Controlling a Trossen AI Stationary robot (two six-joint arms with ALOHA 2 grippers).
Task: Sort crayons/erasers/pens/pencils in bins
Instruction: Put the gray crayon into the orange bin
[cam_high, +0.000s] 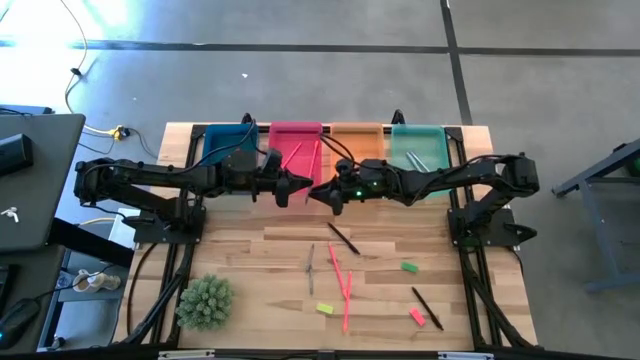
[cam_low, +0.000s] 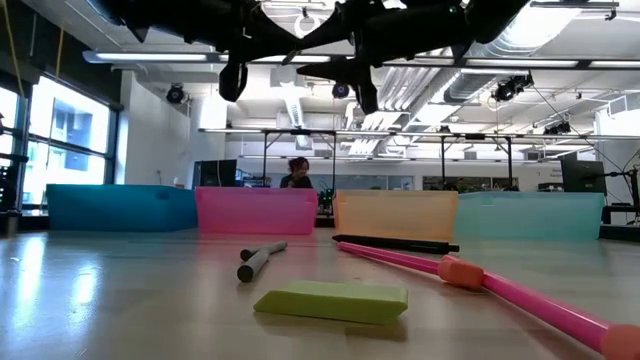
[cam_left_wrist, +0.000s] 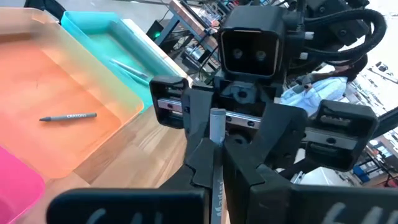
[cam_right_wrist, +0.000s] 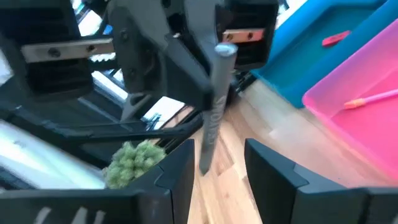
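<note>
Left gripper (cam_high: 300, 187): frame centre, above the table, pinching a grey crayon (cam_right_wrist: 214, 106).
Right gripper (cam_high: 318, 192): facing it, fingers spread beside the crayon.
Bins (cam_high: 362, 135): upper centre row; orange holds another crayon (cam_left_wrist: 68, 116).
Erasers (cam_high: 409, 267): lower table.

Four bins sit in a row along the far edge of the table (cam_high: 250, 225): blue bin (cam_high: 228, 140), pink bin (cam_high: 296, 145), orange bin (cam_high: 357, 142), teal bin (cam_high: 418, 146). The left gripper (cam_high: 300, 187) and right gripper (cam_high: 318, 193) meet tip to tip just in front of the pink bin. On the near half lie pink pencils (cam_high: 341, 285), two grey crayons (cam_high: 311, 268), dark pens (cam_high: 343, 238), a green eraser (cam_high: 408, 267), a yellow eraser (cam_high: 324, 308) and a red eraser (cam_high: 417, 316). A green spiky ball (cam_high: 205, 302) sits near the near-left corner.
</note>
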